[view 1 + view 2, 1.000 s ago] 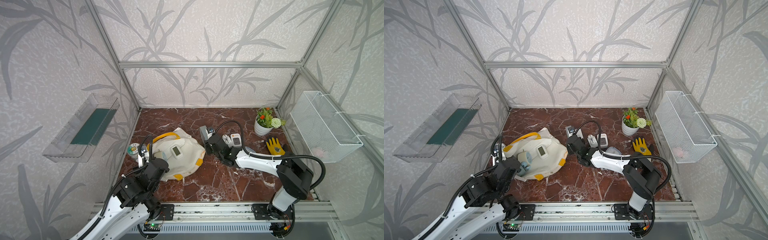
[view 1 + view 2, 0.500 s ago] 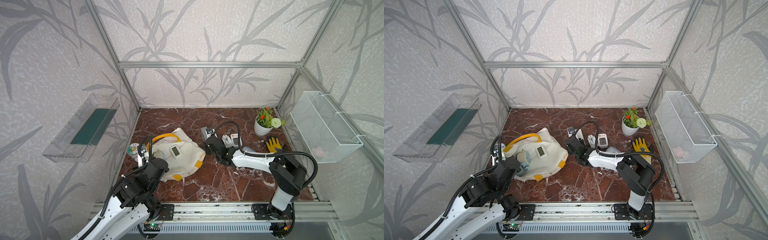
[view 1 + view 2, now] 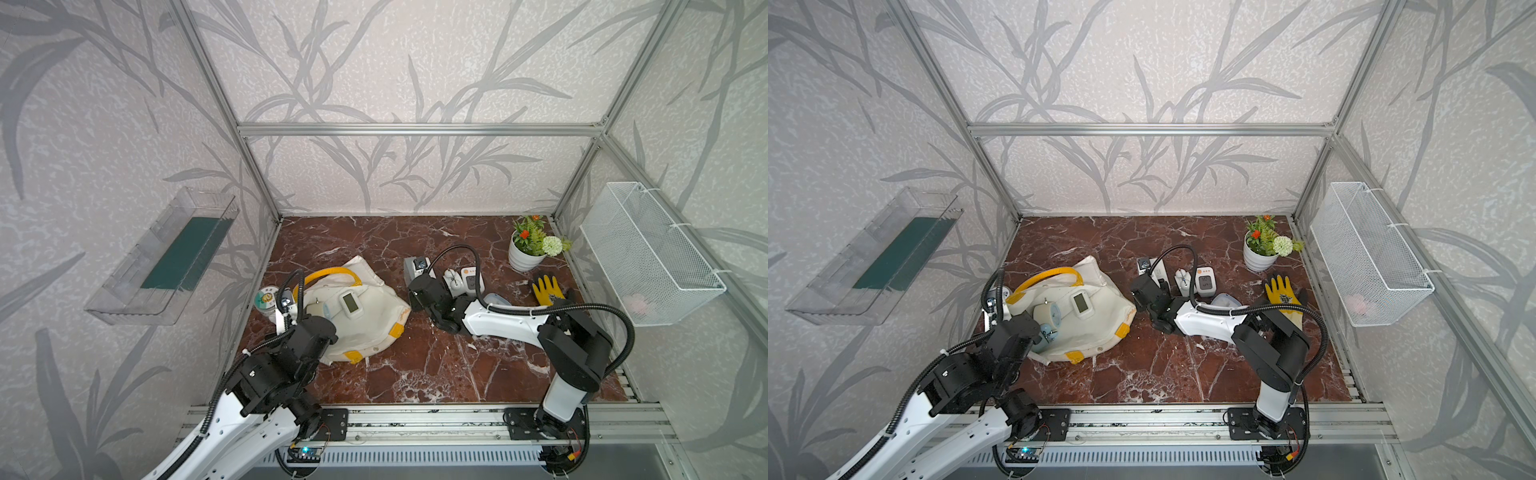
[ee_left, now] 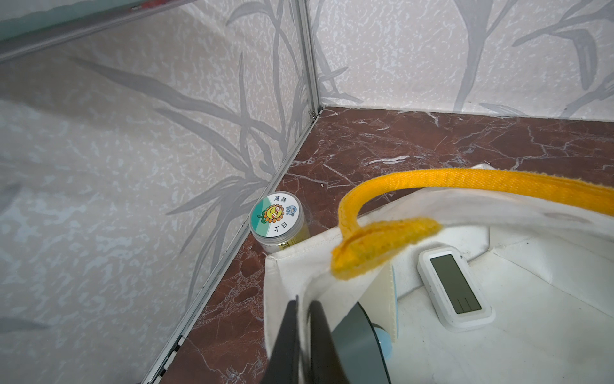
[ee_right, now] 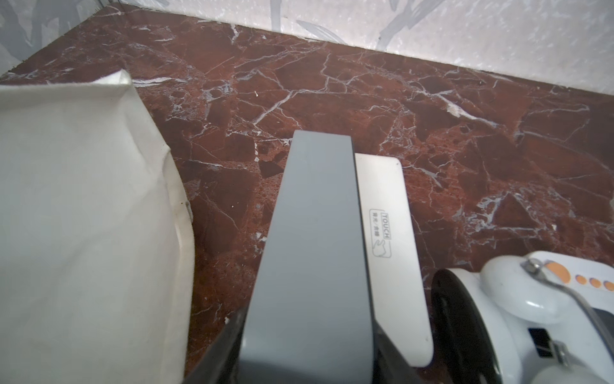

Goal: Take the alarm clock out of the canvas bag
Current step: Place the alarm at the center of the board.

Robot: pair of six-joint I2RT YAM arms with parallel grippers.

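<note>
The cream canvas bag (image 3: 365,328) (image 3: 1096,332) lies slumped at the left with its mouth open and a yellow handle (image 4: 432,181) arching over it. Inside lie a round pale-blue alarm clock (image 3: 1045,314) and a white digital clock (image 4: 453,289). My left gripper (image 4: 304,302) is shut on the bag's canvas rim (image 4: 289,276). To the right of the bag, a grey-and-white alarm clock (image 5: 319,232) (image 3: 415,266) stands on the marble. My right gripper (image 5: 309,327) has a jaw close against each of its sides; whether they still press it does not show.
Two more white clocks (image 3: 451,280) (image 3: 472,279) stand just right of the grey one. A sunflower-lidded jar (image 4: 275,216) sits by the left wall. A flower pot (image 3: 525,249), yellow glove (image 3: 546,289) and blue-lidded box (image 3: 496,299) lie at the right, under a wire basket (image 3: 648,253).
The right arm's elbow has drawn in to the left while the grey clock stayed by the other clocks. The left arm and the bag have not moved.
</note>
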